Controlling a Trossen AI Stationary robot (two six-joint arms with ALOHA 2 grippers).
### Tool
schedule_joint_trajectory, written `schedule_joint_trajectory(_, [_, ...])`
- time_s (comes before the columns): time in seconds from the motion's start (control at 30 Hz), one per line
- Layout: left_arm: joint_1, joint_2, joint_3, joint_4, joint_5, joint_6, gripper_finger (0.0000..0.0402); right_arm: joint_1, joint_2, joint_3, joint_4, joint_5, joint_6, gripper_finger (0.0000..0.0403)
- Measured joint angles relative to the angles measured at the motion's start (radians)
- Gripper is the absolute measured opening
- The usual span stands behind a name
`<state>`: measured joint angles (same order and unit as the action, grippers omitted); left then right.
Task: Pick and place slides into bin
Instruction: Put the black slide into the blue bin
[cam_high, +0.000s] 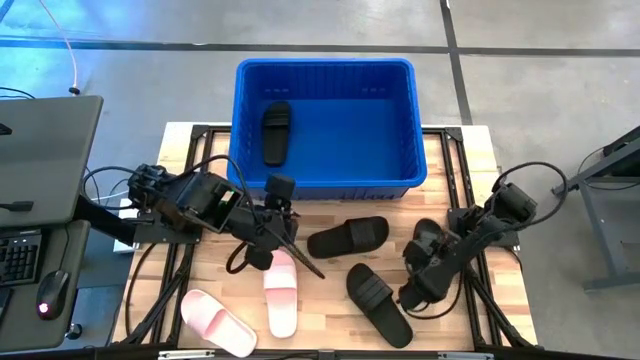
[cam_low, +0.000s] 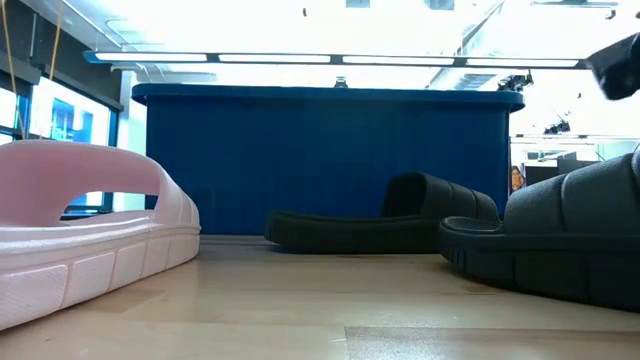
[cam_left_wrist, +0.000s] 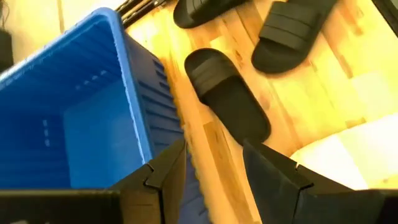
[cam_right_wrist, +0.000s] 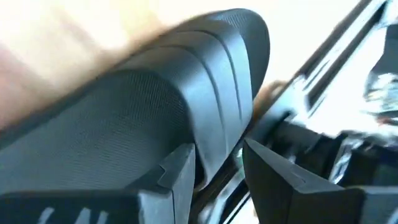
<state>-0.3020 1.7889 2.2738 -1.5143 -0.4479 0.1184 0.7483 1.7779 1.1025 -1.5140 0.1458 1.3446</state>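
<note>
Your right gripper (cam_high: 418, 297) closes in on a black slide's strap (cam_right_wrist: 186, 99) at the table's right side. Your left gripper (cam_high: 283, 215) sits open by the blue bin (cam_high: 420, 150), where one black slide (cam_high: 276, 130) lies.

bright overhead strip lights (cam_low: 340, 57) wash out the ceiling in the low view and leave the bin's (cam_low: 330, 160) near wall dark. from above the light is even, with soft shadows. the right wrist view is smeared with motion blur and blown white at one side; the left wrist view glares yellow on the table (cam_left_wrist: 311, 99).
</note>
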Motion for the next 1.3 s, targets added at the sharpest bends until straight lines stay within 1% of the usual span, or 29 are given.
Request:
schedule_joint_trajectory(0.03, [0.000, 0.000, 0.000, 0.000, -0.011, -0.022, 0.0150, -0.004, 0.000, -0.023, -0.003, 0.012, 0.000, 0.0124])
schedule_joint_trajectory(0.13, [0.000, 0.000, 0.000, 0.000, -0.035, -0.074, 0.0150, -0.015, 0.000, -0.092, 0.014, 0.002, -0.003, 0.0124])
schedule_joint_trajectory(0.33, [0.000, 0.000, 0.000, 0.001, -0.036, -0.166, 0.0150, -0.016, 0.000, -0.192, 0.116, 0.001, 0.009, 0.0121])
schedule_joint_trajectory(0.4, [0.000, 0.000, 0.000, 0.002, -0.036, -0.198, 0.0150, -0.016, 0.000, -0.197, 0.119, 0.004, 0.009, 0.0111])
schedule_joint_trajectory(0.47, [-0.001, 0.000, 0.000, 0.002, -0.035, -0.226, 0.0150, -0.013, 0.000, -0.182, 0.114, 0.009, 0.003, 0.0088])
schedule_joint_trajectory(0.6, [-0.002, 0.000, 0.000, 0.002, -0.034, -0.264, 0.0150, 0.015, 0.000, -0.073, 0.066, 0.060, 0.002, 0.0018])
schedule_joint_trajectory(0.63, [-0.002, 0.000, 0.000, 0.002, -0.034, -0.272, 0.0150, 0.026, 0.000, -0.029, 0.039, 0.075, 0.001, 0.0010])
schedule_joint_trajectory(0.73, [-0.002, 0.000, 0.000, 0.002, -0.032, -0.298, 0.0150, 0.061, -0.001, 0.132, -0.063, 0.090, 0.011, 0.0014])
schedule_joint_trajectory(0.8, [-0.002, 0.000, 0.000, 0.003, -0.032, -0.308, 0.0150, 0.083, -0.035, 0.220, -0.041, 0.091, -0.036, 0.0007])
schedule_joint_trajectory(0.87, [-0.002, 0.000, 0.000, 0.003, -0.032, -0.311, 0.0150, 0.101, -0.064, 0.338, -0.021, 0.102, -0.038, 0.0004])
schedule_joint_trajectory(0.93, [-0.002, 0.000, 0.000, 0.008, -0.028, -0.311, 0.0150, 0.117, -0.077, 0.465, -0.060, 0.128, -0.044, 0.0005])
schedule_joint_trajectory(0.97, [-0.002, 0.000, 0.000, 0.011, -0.027, -0.311, 0.0150, 0.126, -0.082, 0.530, -0.069, 0.152, -0.059, 0.0004])
schedule_joint_trajectory(1.03, [-0.002, 0.000, 0.000, 0.027, -0.026, -0.311, 0.0150, 0.134, -0.099, 0.655, -0.050, 0.231, -0.097, 0.0002])
schedule_joint_trajectory(1.1, [-0.002, 0.000, 0.000, 0.065, -0.024, -0.310, 0.0150, 0.137, -0.106, 0.781, -0.056, 0.356, -0.128, 0.0003])
schedule_joint_trajectory(1.2, [-0.002, -0.001, 0.001, 0.135, -0.002, -0.283, 0.0150, 0.126, -0.105, 0.960, -0.047, 0.596, -0.275, 0.0002])
schedule_joint_trajectory(1.3, [-0.002, -0.009, 0.001, 0.161, 0.013, -0.257, 0.0150, 0.092, -0.105, 1.097, -0.046, 0.861, -0.480, 0.0001])
